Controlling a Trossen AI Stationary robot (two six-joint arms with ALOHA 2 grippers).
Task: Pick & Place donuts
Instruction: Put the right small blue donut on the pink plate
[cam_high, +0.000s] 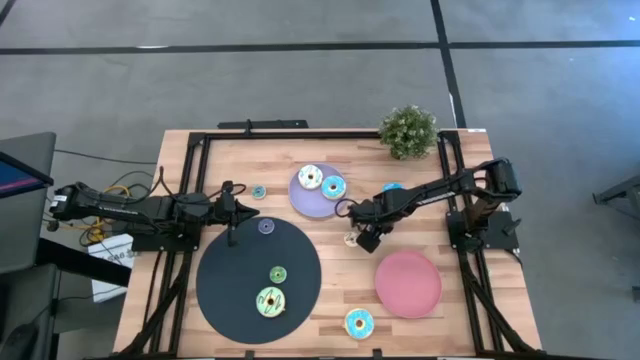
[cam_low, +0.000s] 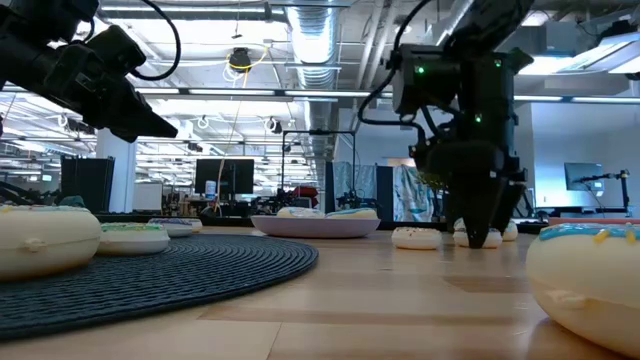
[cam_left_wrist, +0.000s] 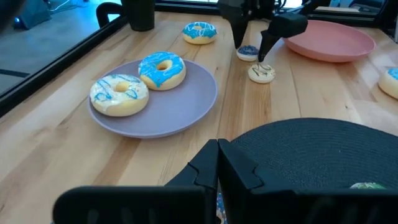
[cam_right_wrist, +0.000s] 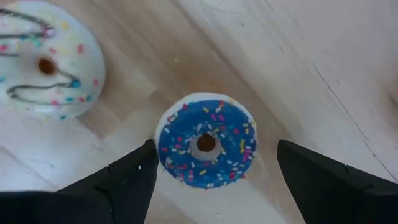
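Right end effector (cam_right_wrist: 208, 177): spread wide, nothing grasped, positioned over small blue donut (cam_right_wrist: 206, 142). Risk: white donut (cam_right_wrist: 43, 59) just beside may be nudged.

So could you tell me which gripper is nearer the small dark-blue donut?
Right. The right gripper hangs open directly over the dark-blue donut; the left gripper sits across the table by the black mat.

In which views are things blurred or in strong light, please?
Low view: the near cream donut is soft, ceiling lights glare, and the right gripper is a dark silhouette. Right wrist view: the small blue donut is somewhat blurred and the fingers are clearer. High view: even light.
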